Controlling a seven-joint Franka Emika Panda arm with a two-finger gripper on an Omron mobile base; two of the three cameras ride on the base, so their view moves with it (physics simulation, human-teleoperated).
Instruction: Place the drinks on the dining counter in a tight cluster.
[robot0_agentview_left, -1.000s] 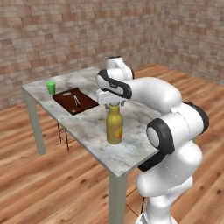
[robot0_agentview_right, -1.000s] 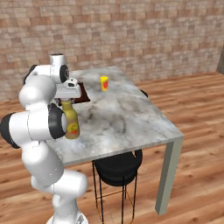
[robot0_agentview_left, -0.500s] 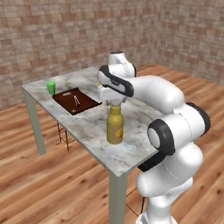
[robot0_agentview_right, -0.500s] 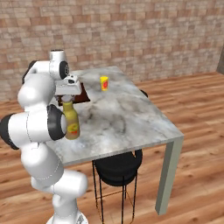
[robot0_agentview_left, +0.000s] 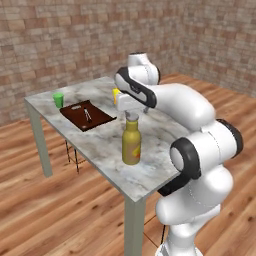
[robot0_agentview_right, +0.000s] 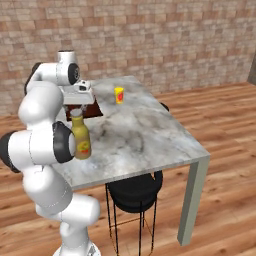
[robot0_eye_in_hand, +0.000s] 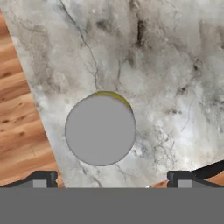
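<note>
Yellow bottle (robot0_agentview_left: 131, 145) stands upright on the surface (robot0_agentview_left: 100, 141), near its front edge, well apart from the brown board (robot0_agentview_left: 86, 114). Tool (robot0_eye_in_hand: 109, 178) hangs directly over the bottle's grey cap (robot0_eye_in_hand: 100, 130), jaws spread wide, holding nothing; fingertips (robot0_eye_in_hand: 41, 178) sit clear on either side.

Bottle looks rigid and smooth, likely plastic: probably slippery, and tall enough to tip if bumped. Best hold is likely the neck just under the cap, or the upper body.

Containers: green cup (robot0_agentview_left: 59, 99) beyond the board, small yellow cup (robot0_agentview_right: 119, 95) farther back from the bottle. Contents of all three can't be told.
</note>
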